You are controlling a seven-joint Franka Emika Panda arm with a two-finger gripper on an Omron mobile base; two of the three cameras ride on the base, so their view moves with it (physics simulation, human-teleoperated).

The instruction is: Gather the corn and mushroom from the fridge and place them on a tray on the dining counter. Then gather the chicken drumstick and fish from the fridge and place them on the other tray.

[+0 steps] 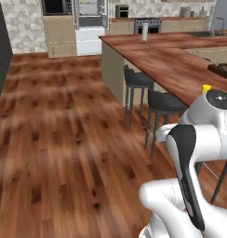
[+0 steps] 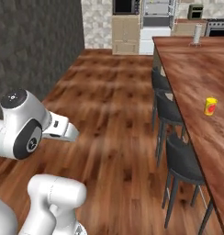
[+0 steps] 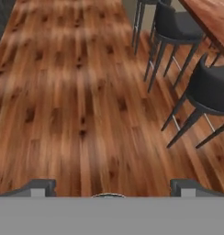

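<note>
Over the wood floor the gripper hangs with fingers spread wide, nothing between them. Off to the right sit dark bar stools along the dining counter, and a yellow can stands near its stool-side edge, well apart from the fingers.

A home kitchen is shown. A long wooden counter is lined with dark stools along its floor side, over a plank floor. Beyond the counter's far end, a fridge, a stove and beige cabinets are set against a tiled wall. A microwave is mounted above the cabinets.
</note>
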